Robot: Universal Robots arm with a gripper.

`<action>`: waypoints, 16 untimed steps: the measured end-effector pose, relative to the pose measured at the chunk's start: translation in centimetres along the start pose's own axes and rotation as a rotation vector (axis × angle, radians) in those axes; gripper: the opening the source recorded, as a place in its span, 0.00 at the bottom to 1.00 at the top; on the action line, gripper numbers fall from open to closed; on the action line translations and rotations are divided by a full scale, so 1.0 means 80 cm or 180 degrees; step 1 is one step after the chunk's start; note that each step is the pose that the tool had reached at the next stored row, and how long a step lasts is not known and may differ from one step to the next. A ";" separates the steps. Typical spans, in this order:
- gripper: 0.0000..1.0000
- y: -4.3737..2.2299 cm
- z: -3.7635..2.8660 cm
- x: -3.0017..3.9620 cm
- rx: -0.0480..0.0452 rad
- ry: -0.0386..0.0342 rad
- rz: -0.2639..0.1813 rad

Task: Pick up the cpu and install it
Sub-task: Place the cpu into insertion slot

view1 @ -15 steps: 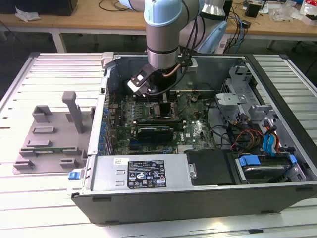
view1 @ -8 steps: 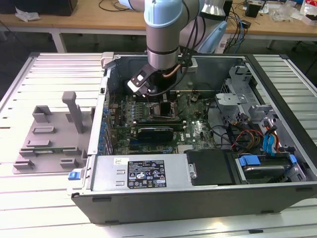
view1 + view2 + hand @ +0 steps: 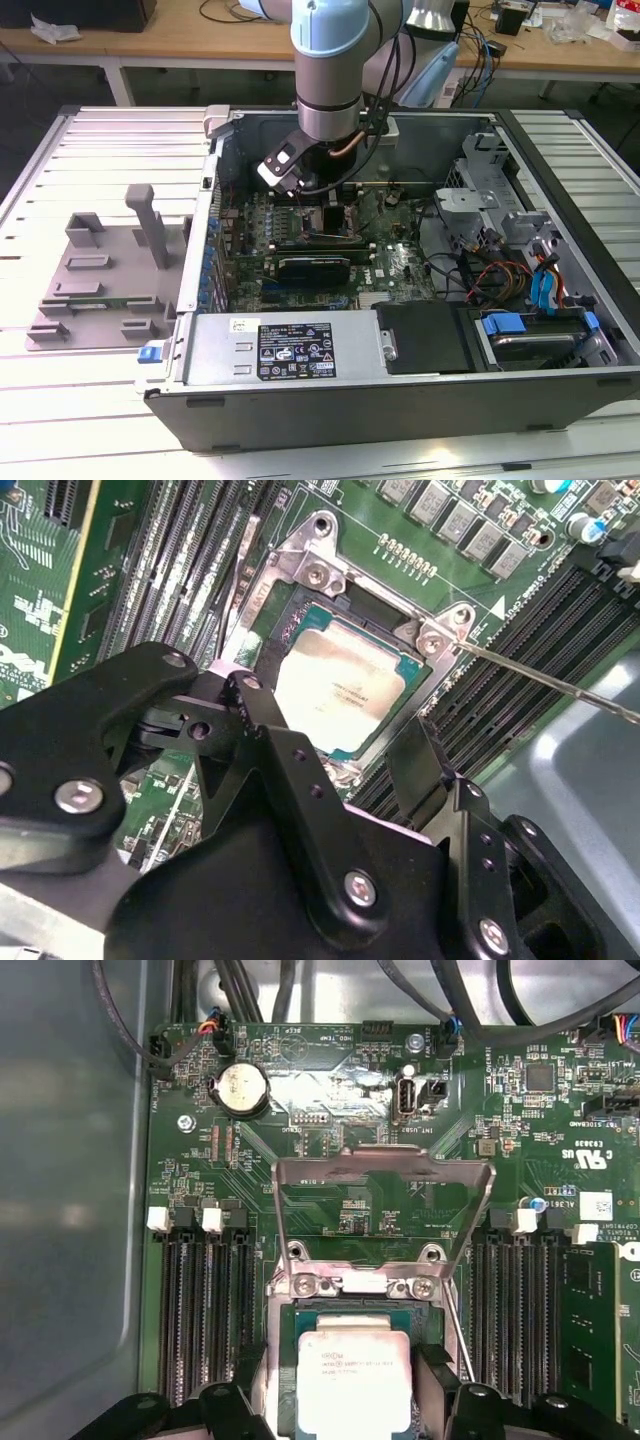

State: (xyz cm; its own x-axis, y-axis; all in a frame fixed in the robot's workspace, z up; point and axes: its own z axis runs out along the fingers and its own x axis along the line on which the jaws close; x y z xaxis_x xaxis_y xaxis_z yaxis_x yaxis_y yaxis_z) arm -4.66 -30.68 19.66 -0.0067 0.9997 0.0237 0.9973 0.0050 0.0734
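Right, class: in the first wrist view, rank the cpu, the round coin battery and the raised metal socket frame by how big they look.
1. raised metal socket frame, the widest span
2. cpu
3. coin battery, clearly the smallest

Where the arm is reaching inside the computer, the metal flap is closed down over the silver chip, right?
Not quite. The metal flap is swung up and open, not closed down. The first wrist view shows it standing raised behind the silver chip, which lies uncovered below it.
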 end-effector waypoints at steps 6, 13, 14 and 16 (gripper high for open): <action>0.69 0.0001 0.0000 0.0001 -0.0001 -0.0027 -0.0002; 0.69 0.0002 0.0000 0.0000 0.0006 -0.0112 -0.0008; 0.69 0.0002 0.0000 0.0001 0.0006 -0.0112 -0.0008; 0.69 0.0002 0.0000 0.0001 0.0005 -0.0113 -0.0008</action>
State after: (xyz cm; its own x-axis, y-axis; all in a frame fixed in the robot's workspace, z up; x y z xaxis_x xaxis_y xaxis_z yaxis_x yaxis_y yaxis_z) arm -4.65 -30.68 19.66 -0.0067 0.9999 -0.0119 0.9974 0.0075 0.0717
